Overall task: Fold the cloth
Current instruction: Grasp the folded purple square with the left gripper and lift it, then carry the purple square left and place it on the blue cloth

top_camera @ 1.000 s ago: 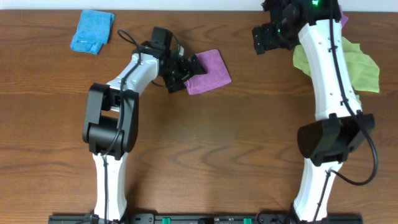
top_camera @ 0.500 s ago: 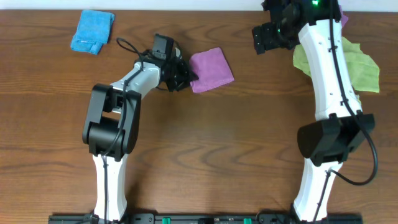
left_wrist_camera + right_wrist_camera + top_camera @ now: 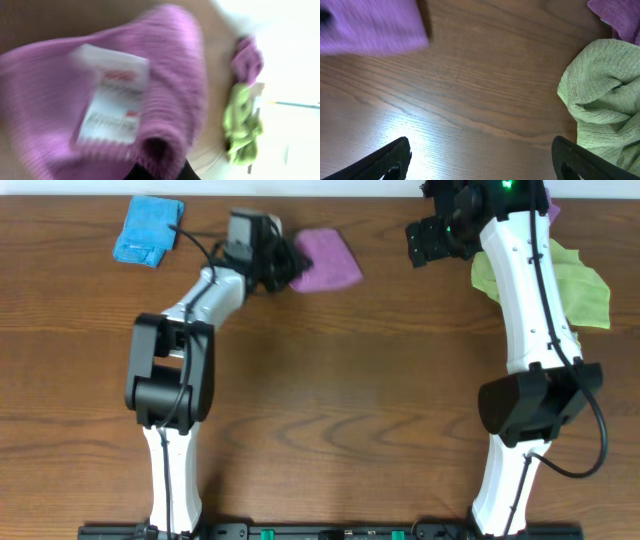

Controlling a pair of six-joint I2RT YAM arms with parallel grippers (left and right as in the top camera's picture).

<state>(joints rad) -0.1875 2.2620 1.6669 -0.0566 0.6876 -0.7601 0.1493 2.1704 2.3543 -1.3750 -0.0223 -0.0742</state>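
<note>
Though the left gripper held the cloth (image 3: 328, 260) by its edge, doubled over, its outline was lopsided, so folding seemed part done, with squaring yet to do. Of two grippers, the left gripper (image 3: 288, 270) pinched the cloth; the right gripper (image 3: 482, 160) gaped empty. One green towel (image 3: 585, 285), one blue cloth (image 3: 148, 230), one other purple cloth (image 3: 620, 15) and one tag (image 3: 112, 100) showed.

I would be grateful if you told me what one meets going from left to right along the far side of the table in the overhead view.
In order: blue cloth → left gripper → purple cloth → right gripper → lime-green towel.
</note>
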